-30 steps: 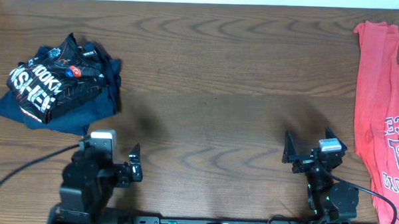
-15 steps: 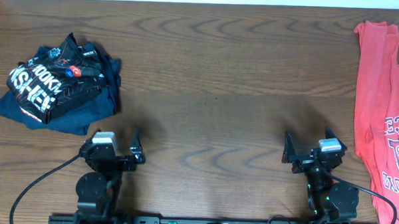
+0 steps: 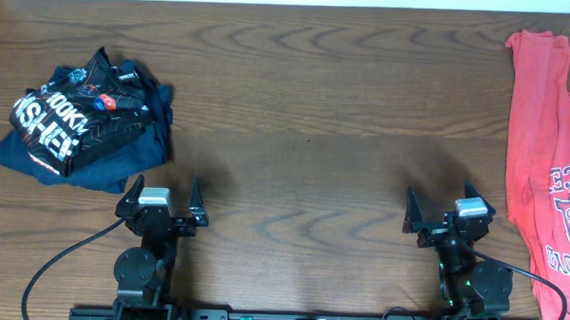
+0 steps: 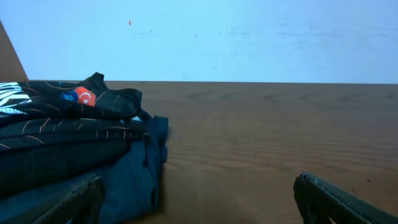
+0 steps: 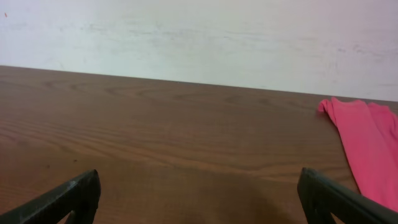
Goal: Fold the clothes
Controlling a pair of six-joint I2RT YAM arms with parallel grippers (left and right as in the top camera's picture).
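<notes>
black jersey [image 3: 73, 115] left edge, red shirt [image 3: 542, 140] right edge

Left hand [image 3: 160, 196] swings round: a second ago it is twisted sideways, fingers off to its right. Now it is squared up, pointing straight up the surface [image 3: 295, 132], both fingers spread wide and level. The left arm behind it looks slimmer from overhead than before, probably tucked back toward the base, hard to tell. Its cable [image 3: 68, 257] shifts too, curving in lower and further right.
</notes>
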